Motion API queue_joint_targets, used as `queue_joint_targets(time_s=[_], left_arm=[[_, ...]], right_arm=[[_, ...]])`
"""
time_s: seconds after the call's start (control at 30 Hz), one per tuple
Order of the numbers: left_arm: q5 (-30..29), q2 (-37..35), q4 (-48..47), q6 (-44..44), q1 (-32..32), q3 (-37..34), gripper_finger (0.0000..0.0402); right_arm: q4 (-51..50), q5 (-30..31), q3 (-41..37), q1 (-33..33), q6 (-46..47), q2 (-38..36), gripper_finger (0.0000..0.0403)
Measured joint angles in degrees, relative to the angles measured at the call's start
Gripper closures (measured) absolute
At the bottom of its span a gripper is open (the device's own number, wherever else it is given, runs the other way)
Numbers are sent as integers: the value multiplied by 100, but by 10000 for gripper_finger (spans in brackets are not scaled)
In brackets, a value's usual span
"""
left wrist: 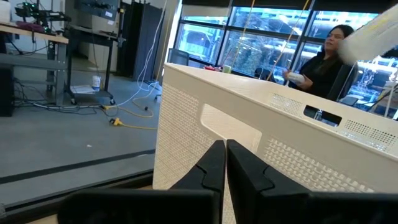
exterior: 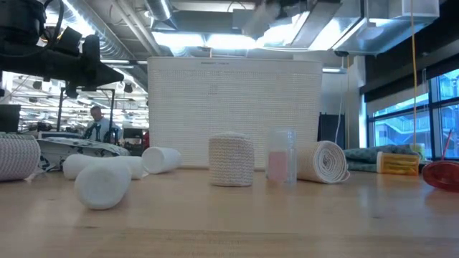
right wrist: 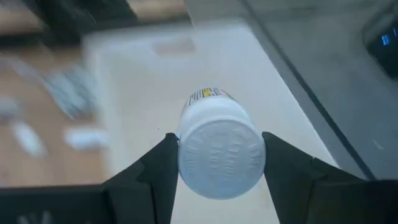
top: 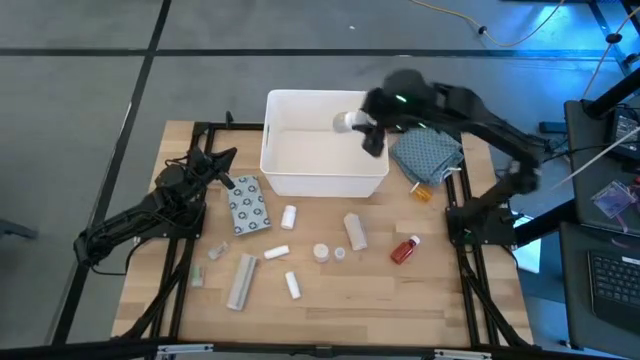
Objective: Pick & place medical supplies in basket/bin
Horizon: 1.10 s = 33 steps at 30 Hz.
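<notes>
My right gripper (top: 372, 135) hangs high over the white bin (top: 300, 175), shut on a white bottle (right wrist: 221, 155) whose ribbed cap faces the wrist camera. More medical supplies lie on the wood in front of the bin: a grey dotted packet (top: 247, 205), several white rolls (top: 289, 215), a long pale tube (top: 242, 280) and a red bottle (top: 405, 250). My left gripper (top: 225, 160) waits shut and level at the table's left, pointing at the bin's left wall (left wrist: 280, 149). My right gripper pinches the white bottle between its two fingers, which sit on opposite sides of the bottle just behind its cap (right wrist: 185, 155). The fingers slant down from the table's right, and the bottle lies along them. The bottle hangs clear above the bin's inside.
A blue-grey patterned cloth (top: 428, 155) lies right of the bin, with an orange bottle (top: 420, 192) at its near edge. The low view shows rolls (exterior: 231, 161) and a small clear bottle (exterior: 281, 156) in front of the bin. A person (left wrist: 323, 59) sits beyond the table.
</notes>
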Motion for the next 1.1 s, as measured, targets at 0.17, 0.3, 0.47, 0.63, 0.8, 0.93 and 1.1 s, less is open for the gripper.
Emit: queue_joint_targets(time_s=[0.17,0.3,0.47,0.63,0.8,0.93,1.1], left_arm=[[0,0,0,0,0,0,390],[-1,0,0,0,0,0,389],[-2,0,0,0,0,0,390],[-2,0,0,0,0,2,389],[-2,0,0,0,0,0,391],[-4,0,0,0,0,1,387],[-4,0,0,0,0,1,386]], right_arm=[[-691,-398,547,-886,-820,1385,214],[-713,-408,662,-1323,-1075,2250,214],[-724,-352,667,-1602,-1078,3007,214],[-765,-454,680,-1726,-1065,3408,214],[-758,-477,676,-1764,-1030,3527,214],[-755,-520,674,-1763,-1023,3529,211],[-739,-528,674,-1763,-748,3529,132]])
